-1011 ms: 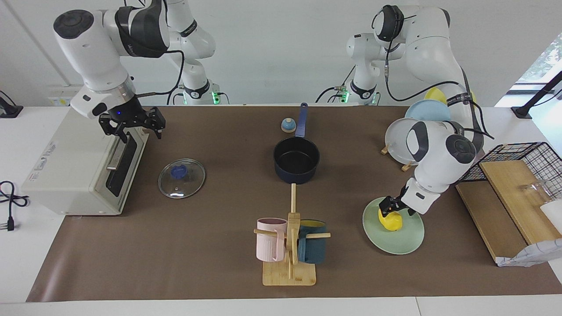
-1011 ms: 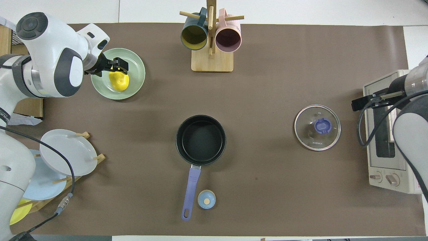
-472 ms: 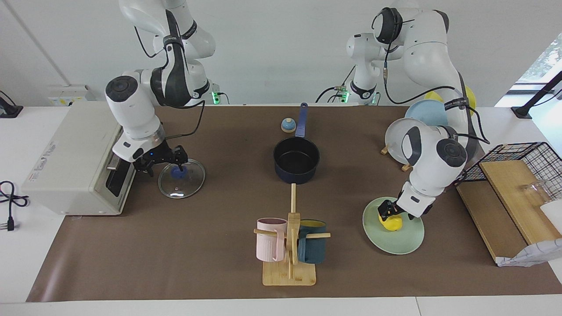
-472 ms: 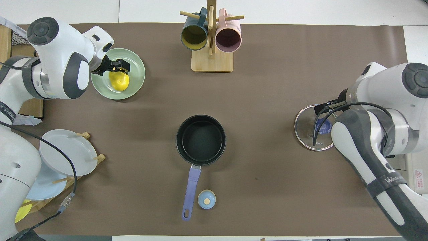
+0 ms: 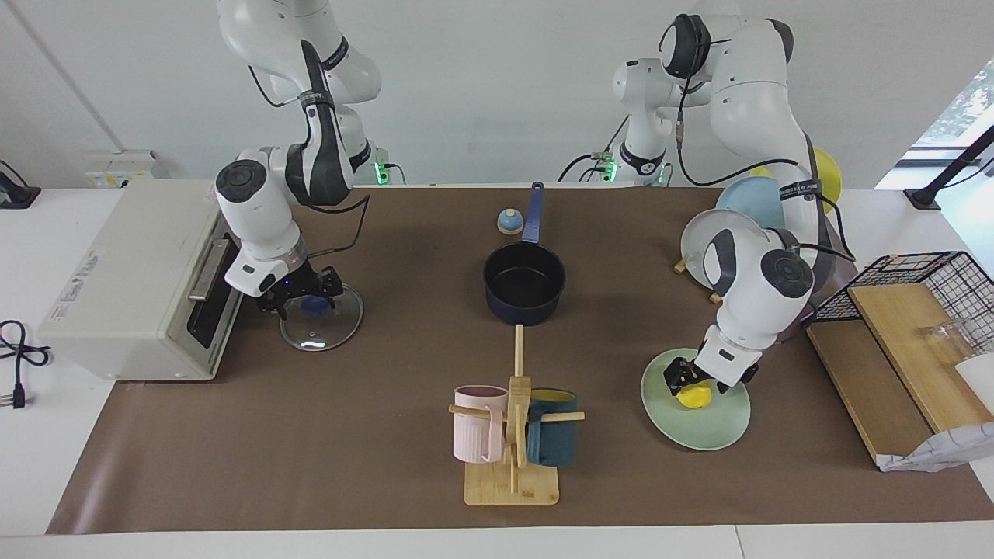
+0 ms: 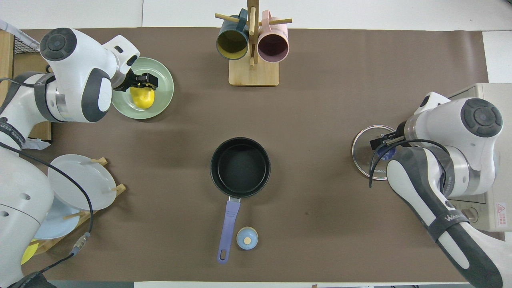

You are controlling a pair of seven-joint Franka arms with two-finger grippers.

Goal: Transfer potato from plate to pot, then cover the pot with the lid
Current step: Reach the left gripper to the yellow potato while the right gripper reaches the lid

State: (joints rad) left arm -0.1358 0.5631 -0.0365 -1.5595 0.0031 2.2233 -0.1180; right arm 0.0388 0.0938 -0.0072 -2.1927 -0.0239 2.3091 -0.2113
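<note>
Since a second ago the right tool (image 5: 301, 297) has swung from in front of the toaster oven (image 5: 132, 287) down onto the lid (image 5: 322, 316), at centre left of the facing view. Its fingers are spread on either side of the blue knob (image 5: 314, 306); whether they touch it cannot be told.

At lower right of that view the left tool (image 5: 686, 380) has sunk lower over the potato (image 5: 695, 397), which lies on the plate (image 5: 696, 400). Its fingers are at the potato's top, still apart; whether they grip it cannot be told.

A brown mat (image 5: 373, 450) covers the worktop (image 5: 31, 466), whose white edges show around it, with a plain white wall above. The pot (image 5: 524, 282) sits empty at the middle of the frame, its handle pointing up toward the robots, a small bell (image 5: 509, 221) beside that handle.

Below the pot, at lower centre, a wooden mug stand (image 5: 512, 458) carries a pink mug (image 5: 478, 423) and a teal mug (image 5: 553, 438). At upper right a plate rack (image 5: 718, 291) holds upright plates. A wire basket (image 5: 924, 291) and wooden boards (image 5: 870, 380) fill the right edge.
</note>
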